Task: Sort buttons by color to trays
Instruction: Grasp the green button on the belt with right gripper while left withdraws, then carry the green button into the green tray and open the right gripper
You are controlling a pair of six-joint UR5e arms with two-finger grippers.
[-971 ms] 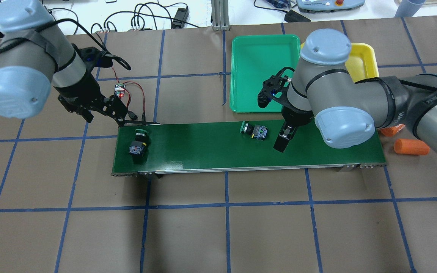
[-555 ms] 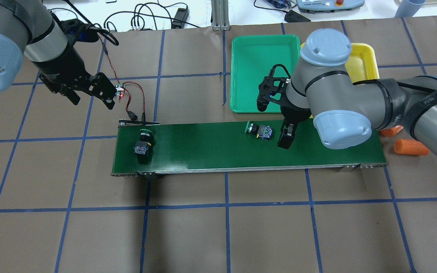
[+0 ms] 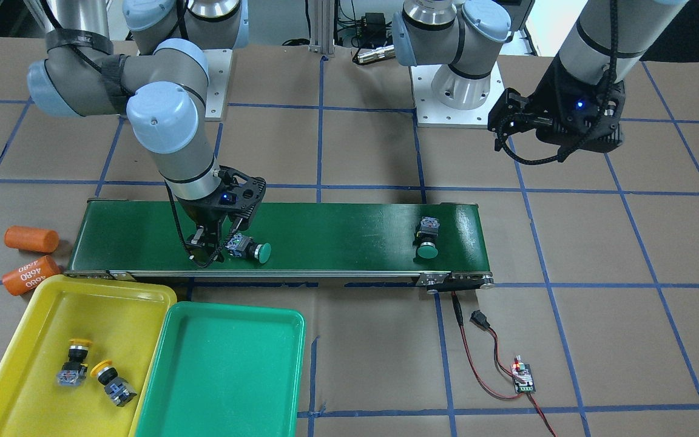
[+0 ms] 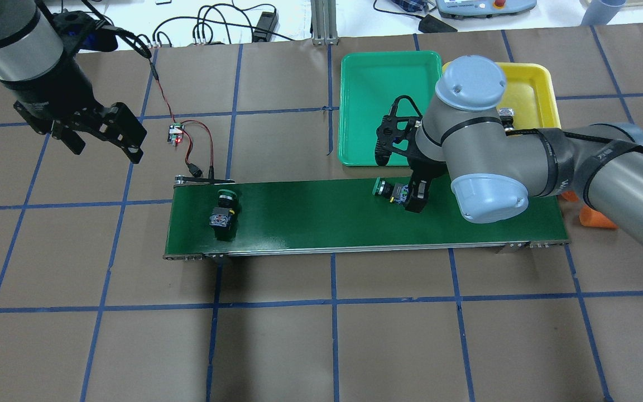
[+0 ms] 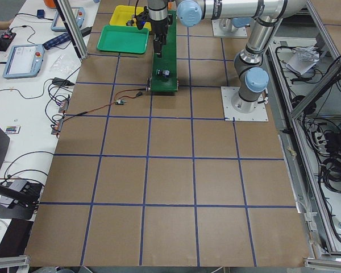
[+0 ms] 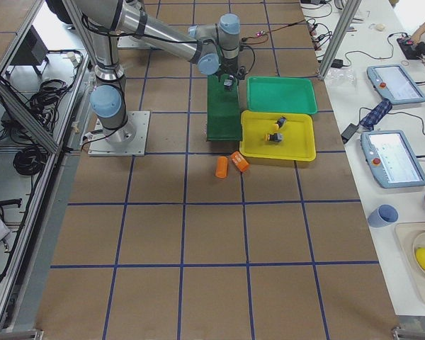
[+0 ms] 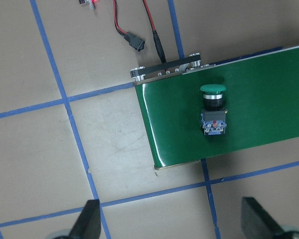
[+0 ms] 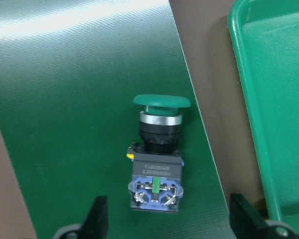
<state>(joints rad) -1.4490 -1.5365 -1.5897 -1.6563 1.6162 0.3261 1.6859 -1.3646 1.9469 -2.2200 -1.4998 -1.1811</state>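
Observation:
One green button [image 4: 391, 192] lies on its side on the conveyor belt [image 4: 321, 215], cap toward the belt's left end. My right gripper [image 4: 414, 199] is open just over it. In the right wrist view the gripper [image 8: 169, 224] has its fingertips [image 8: 97, 219] either side of the rear of the button's [image 8: 157, 159] body, apart from it. A second green button [image 4: 222, 212] lies near the belt's left end. My left gripper [image 4: 104, 134] is open and empty, up and away from the belt. Two yellow buttons [image 3: 75, 362] [image 3: 113, 382] lie in the yellow tray [image 3: 22, 340].
The green tray [image 3: 222, 370] holds nothing. Two orange cylinders [image 3: 31, 238] [image 3: 31, 274] lie on the table by the belt's right end. A small circuit board [image 4: 174, 134] with red wires lies beyond the belt's left end. Brown table with blue tape lines surrounds the belt.
Both green buttons have drifted right along the belt. My right gripper has moved in over the right-hand button. My left arm has pulled back and away from the belt's left end.

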